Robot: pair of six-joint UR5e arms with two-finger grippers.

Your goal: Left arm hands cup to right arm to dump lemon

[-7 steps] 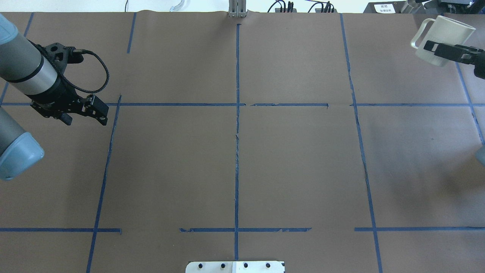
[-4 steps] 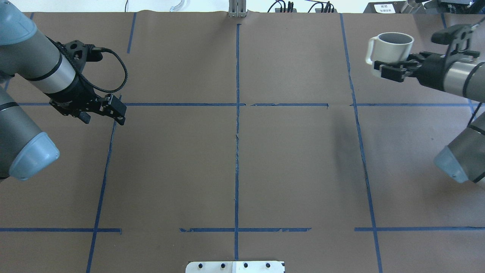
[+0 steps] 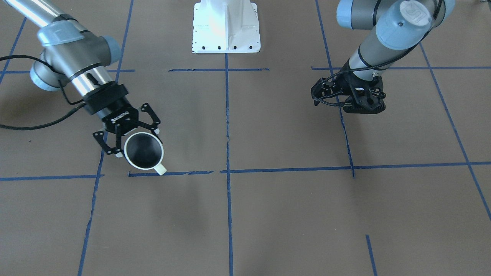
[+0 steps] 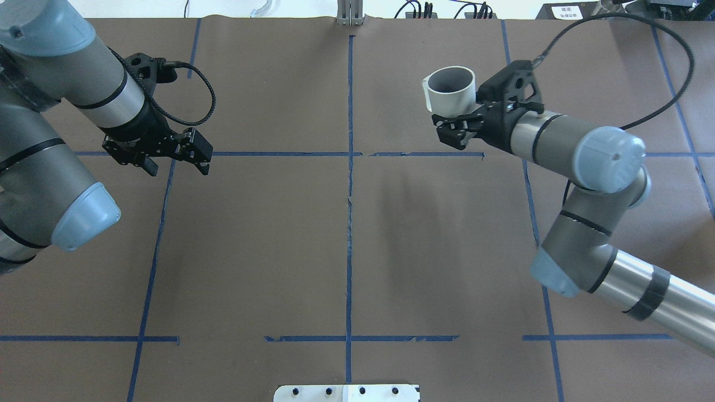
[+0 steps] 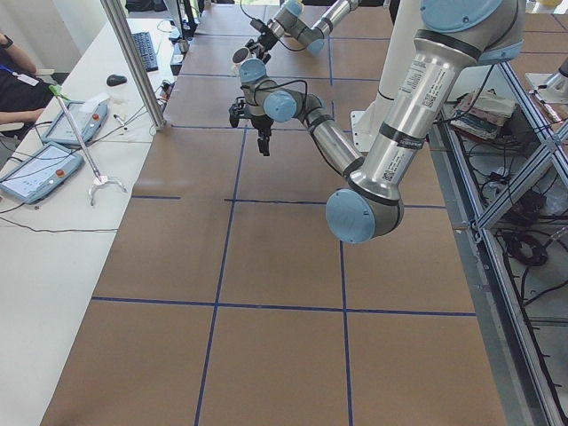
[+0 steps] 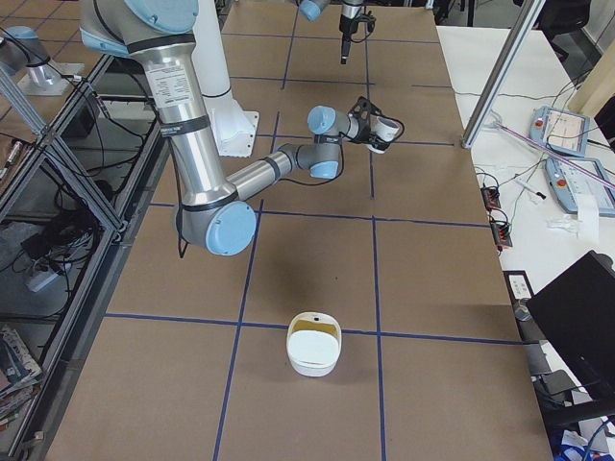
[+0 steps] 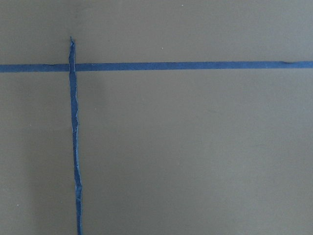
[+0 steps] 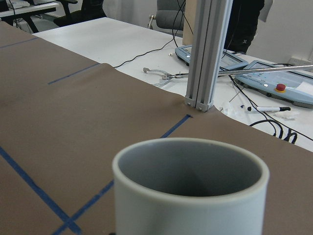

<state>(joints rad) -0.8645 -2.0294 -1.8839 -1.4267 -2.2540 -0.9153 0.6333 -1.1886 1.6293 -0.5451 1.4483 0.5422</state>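
Observation:
My right gripper (image 4: 455, 114), marked ROBOTIQ, is shut on the white cup (image 4: 449, 89) and holds it tilted above the table, right of the centre line. In the front view the cup (image 3: 144, 151) sits between the white-padded fingers of the right gripper (image 3: 138, 143), handle pointing away from the robot. In the right wrist view the cup's grey inside (image 8: 190, 174) looks empty. My left gripper (image 4: 173, 158) hangs empty over the table's left side, pointing down, and looks open; it also shows in the front view (image 3: 362, 107). I see no lemon slices.
A white bowl (image 6: 313, 344) with a yellowish inside stands on the table's right end. The white robot base (image 3: 226, 27) is at the near edge. An aluminium post (image 4: 349, 12) stands at the far edge, with tablets and cables beyond it (image 8: 274, 83).
The right arm swung in from the far right edge toward the centre, and the cup turned but stayed tilted. The left arm moved a little to the right.

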